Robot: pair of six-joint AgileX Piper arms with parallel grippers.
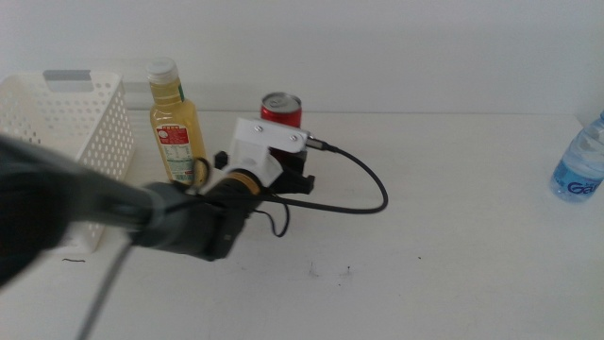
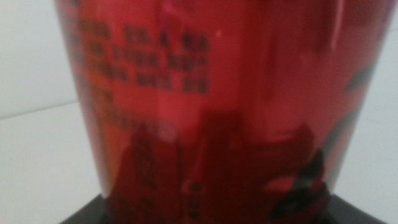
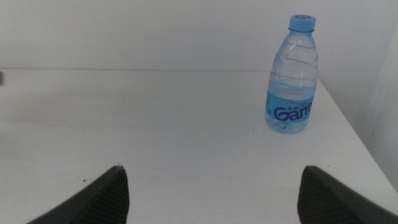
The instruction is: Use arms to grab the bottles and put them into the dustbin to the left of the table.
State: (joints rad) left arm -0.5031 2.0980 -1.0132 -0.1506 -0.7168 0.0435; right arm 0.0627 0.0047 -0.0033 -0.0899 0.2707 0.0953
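So the dustbin (image 1: 71,123) sits off to the left end effector's left on the white surface (image 1: 453,236), and the yellow juice bottle (image 1: 176,123) stands just beside that end effector, also on its left. The left end effector (image 1: 293,170) is right up against the red can (image 1: 280,109), which fills the left wrist view (image 2: 211,106). Can't tell if its jaws have closed on it. The right end effector (image 3: 211,193) is spread wide with nothing in it, and the water bottle (image 3: 292,78) stands ahead of it, a bit to its right, well apart.
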